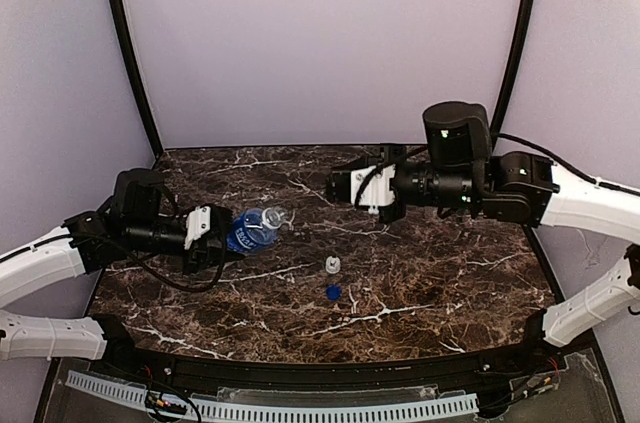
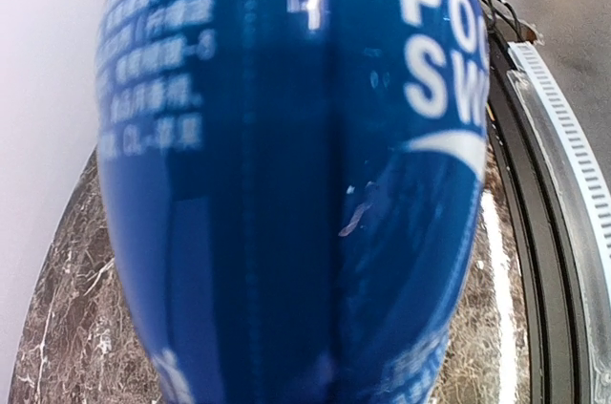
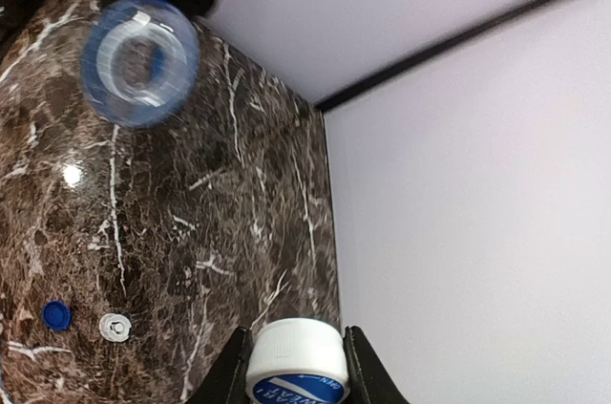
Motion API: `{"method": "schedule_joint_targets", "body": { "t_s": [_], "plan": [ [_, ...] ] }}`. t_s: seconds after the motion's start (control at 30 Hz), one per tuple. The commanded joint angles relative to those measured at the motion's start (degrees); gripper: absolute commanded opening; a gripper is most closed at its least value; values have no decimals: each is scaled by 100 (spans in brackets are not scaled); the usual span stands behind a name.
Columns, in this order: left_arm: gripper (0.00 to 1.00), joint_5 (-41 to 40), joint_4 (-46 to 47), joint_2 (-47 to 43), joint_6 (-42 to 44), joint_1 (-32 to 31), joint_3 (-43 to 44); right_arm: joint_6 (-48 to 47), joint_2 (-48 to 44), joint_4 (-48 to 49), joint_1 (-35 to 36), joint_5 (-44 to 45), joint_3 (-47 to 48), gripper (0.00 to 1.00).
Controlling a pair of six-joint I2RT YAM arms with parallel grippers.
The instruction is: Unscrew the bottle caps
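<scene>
Centrally, blue cap [image 1: 333,292] and pale cap [image 1: 332,264] lie far from table [image 1: 450,273] edges.

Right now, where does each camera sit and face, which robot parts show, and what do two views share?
Top external: above and behind the bases, looking down on the table; left arm, right arm show.
Left wrist: on the left arm, filled by the blue-labelled bottle; no fingers visible.
Right wrist: on the right arm, facing the bottle's open mouth; its fingers hold a white cap.
Shared: top and right wrist both show the blue cap.
</scene>
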Motion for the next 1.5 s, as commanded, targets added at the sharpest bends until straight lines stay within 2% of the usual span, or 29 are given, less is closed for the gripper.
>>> {"method": "schedule_joint_targets", "body": {
  "t_s": [0.0,0.1,0.17,0.3,0.53,0.7,0.87,0.97,1.1,1.13,1.2,1.23,1.37,1.47],
  "plan": [
    [14,-326,891,-109,-766,-12,-210,4367,641,-1279,-1281,530,679,0],
    [17,-421,1142,-87,-925,-12,-193,6597,1523,-3180,-2093,445,1405,0],
    [19,-394,1157,-68,-934,-10,-146,7406,1981,-3971,-2313,267,1475,0],
    [19,-348,1203,-98,-955,-10,-141,8068,2201,-4125,-2334,91,882,0],
    [20,-246,1287,-110,-920,-8,-233,8253,2582,-3496,-2150,-696,352,0],
    [20,-297,1301,-93,-895,-7,-213,7928,3355,-3439,-1473,-716,815,0],
    [20,-309,1306,-128,-862,-11,-220,7925,3929,-3459,-1287,-626,1017,0],
    [20,-315,1296,-134,-848,-10,-209,7771,4155,-3489,-1072,-517,1268,10],
    [21,-311,1304,-149,-870,-11,-226,7674,4369,-3734,-979,-460,1541,42],
    [21,-317,1303,-158,-878,-5,-224,7663,4361,-3791,-978,-440,1590,55],
    [21,-299,1303,-172,-892,-11,-214,7617,4213,-3923,-978,-325,1724,95],
    [21,-293,1300,-175,-899,-12,-213,7563,4117,-3964,-978,-269,1813,98],
    [21,-225,1445,-219,-1025,-12,-203,7074,3507,-3897,-978,-255,2273,99],
    [21,-89,1664,-288,-1255,-10,-201,6523,2793,-3323,-965,-473,2327,99]
  ]
}}
